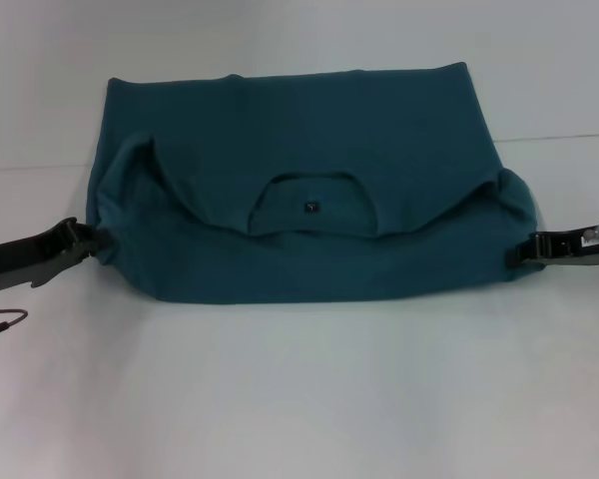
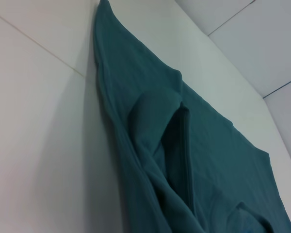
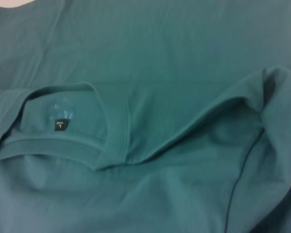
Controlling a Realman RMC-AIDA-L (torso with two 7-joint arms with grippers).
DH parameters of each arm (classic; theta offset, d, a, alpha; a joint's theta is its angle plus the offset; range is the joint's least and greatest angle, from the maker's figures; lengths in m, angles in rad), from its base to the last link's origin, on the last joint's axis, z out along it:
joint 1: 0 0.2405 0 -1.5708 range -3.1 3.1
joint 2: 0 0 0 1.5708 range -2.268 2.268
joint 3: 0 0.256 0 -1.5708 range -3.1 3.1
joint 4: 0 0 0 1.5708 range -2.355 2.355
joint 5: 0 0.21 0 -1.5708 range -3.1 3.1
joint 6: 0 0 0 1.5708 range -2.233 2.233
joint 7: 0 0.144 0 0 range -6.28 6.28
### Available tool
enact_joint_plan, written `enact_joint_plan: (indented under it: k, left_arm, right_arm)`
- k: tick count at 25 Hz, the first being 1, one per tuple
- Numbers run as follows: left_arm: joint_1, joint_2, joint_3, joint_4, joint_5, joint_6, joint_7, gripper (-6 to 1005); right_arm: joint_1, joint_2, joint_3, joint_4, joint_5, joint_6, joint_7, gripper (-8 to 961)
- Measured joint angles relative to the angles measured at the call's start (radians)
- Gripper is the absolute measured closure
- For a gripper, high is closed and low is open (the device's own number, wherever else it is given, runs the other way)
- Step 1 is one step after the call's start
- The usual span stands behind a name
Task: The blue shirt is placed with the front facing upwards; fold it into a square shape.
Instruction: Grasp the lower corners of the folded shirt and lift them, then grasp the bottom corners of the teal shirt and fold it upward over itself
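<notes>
The blue shirt (image 1: 309,130) lies across the middle of the white table, folded over on itself so that its plain teal side faces up. Its round collar (image 1: 314,205) with a small dark neck label (image 1: 310,208) sits on the upper layer, facing me. My left gripper (image 1: 92,242) is shut on the shirt's left edge and my right gripper (image 1: 517,249) is closing on its right edge, and the cloth bunches at both. The left wrist view shows a raised fold of the shirt (image 2: 208,160). In the right wrist view I see the collar and label (image 3: 61,124).
The white table (image 1: 299,399) stretches bare in front of the shirt. A thin seam line (image 1: 559,137) crosses the tabletop beneath it. A dark cable (image 1: 5,321) hangs by my left arm at the left edge.
</notes>
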Motion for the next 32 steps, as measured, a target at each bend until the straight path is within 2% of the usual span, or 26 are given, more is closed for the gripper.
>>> enact_joint_plan:
  k: [4,10,11,12,16,20,25,32]
  left_arm:
    - [0.0,0.008,0.016,0.003,0.02,0.028,-0.001,957]
    - [0.015,0.018,0.03,0.079,0.107,0.147,-0.021,956]
    - [0.025,0.019,0.03,0.124,0.15,0.209,-0.039,956]
    - [0.025,0.019,0.03,0.124,0.15,0.209,-0.039,956]
    - [0.048,0.021,0.029,0.205,0.229,0.344,-0.063,956]
    - [0.075,0.021,0.023,0.271,0.296,0.495,-0.082,956]
    - [0.129,0.013,0.021,0.36,0.356,0.644,-0.091,956]
    - [0.186,0.011,0.01,0.405,0.434,0.759,-0.089,957]
  right_arm:
    - [-0.005,-0.005,0.0,-0.007,0.0,-0.012,-0.001,797]
    - [-0.023,-0.012,0.001,-0.097,-0.002,-0.152,0.02,880]
    - [-0.031,-0.016,-0.001,-0.131,-0.003,-0.229,0.033,880]
    - [-0.031,-0.016,-0.001,-0.131,-0.003,-0.229,0.033,880]
    - [-0.042,-0.019,-0.006,-0.187,-0.029,-0.382,0.044,881]
    - [-0.046,-0.006,-0.008,-0.226,-0.133,-0.505,0.05,881]
    - [-0.053,0.009,-0.009,-0.236,-0.222,-0.621,0.04,882]
    - [-0.087,0.003,-0.011,-0.263,-0.247,-0.712,-0.003,883]
